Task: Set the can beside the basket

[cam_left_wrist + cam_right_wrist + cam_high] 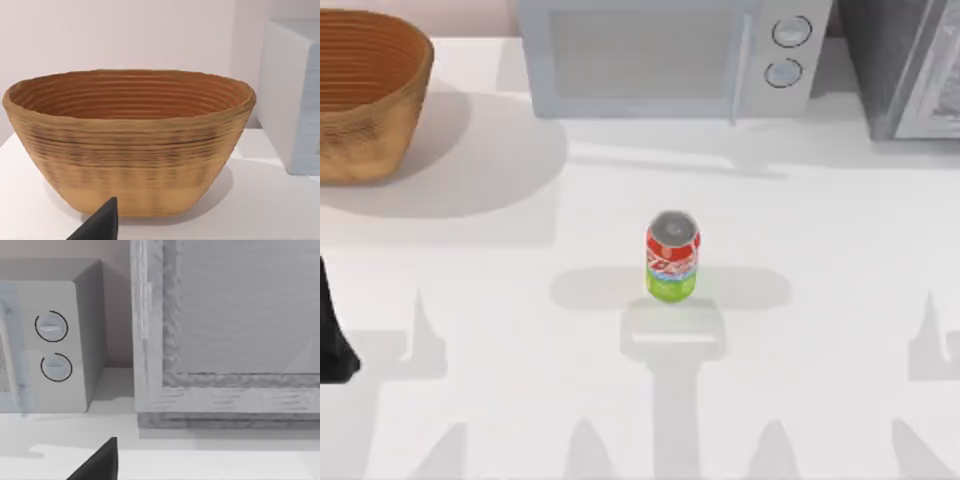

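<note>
One can [672, 256] stands upright at table centre, long axis vertical, untouched. Basket [365, 95] lies toward ten o'clock, well apart. Left arm [334, 335], at the table's nine-o'clock edge, appears nearer; its finger spread cannot be told.

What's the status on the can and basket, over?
Left arm parked at table's left edge. Can upright mid-table, ungripped, far from basket at back left. Path between them open.
</note>
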Motion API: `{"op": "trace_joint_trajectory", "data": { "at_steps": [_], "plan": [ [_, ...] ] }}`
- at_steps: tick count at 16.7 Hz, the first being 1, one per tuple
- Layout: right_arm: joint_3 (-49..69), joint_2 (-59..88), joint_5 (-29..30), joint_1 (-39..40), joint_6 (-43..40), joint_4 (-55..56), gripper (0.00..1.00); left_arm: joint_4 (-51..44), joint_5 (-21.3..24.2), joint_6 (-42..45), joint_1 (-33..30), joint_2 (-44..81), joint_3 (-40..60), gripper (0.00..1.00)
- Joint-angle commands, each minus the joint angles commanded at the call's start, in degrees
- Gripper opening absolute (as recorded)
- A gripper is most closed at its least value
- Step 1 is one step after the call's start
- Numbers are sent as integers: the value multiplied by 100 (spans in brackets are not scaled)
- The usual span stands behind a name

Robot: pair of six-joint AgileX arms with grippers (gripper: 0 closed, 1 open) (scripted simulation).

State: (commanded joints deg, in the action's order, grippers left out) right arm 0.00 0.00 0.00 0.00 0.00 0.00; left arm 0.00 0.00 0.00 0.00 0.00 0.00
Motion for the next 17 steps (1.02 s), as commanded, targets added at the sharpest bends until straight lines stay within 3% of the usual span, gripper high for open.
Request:
{"op": "trace_joint_trajectory", "data": {
  "at_steps": [4, 8, 17],
  "plan": [
    [0, 0, 0, 0, 0, 0, 100, -88, 4, 23, -61, 156, 129, 100],
    [0, 0, 0, 0, 0, 0, 100, -663, 41, 152, -423, 1169, 942, 100],
    [0, 0, 0, 0, 0, 0, 100, -3725, 329, 571, -1876, 5924, 4421, 100]
  ]
}}
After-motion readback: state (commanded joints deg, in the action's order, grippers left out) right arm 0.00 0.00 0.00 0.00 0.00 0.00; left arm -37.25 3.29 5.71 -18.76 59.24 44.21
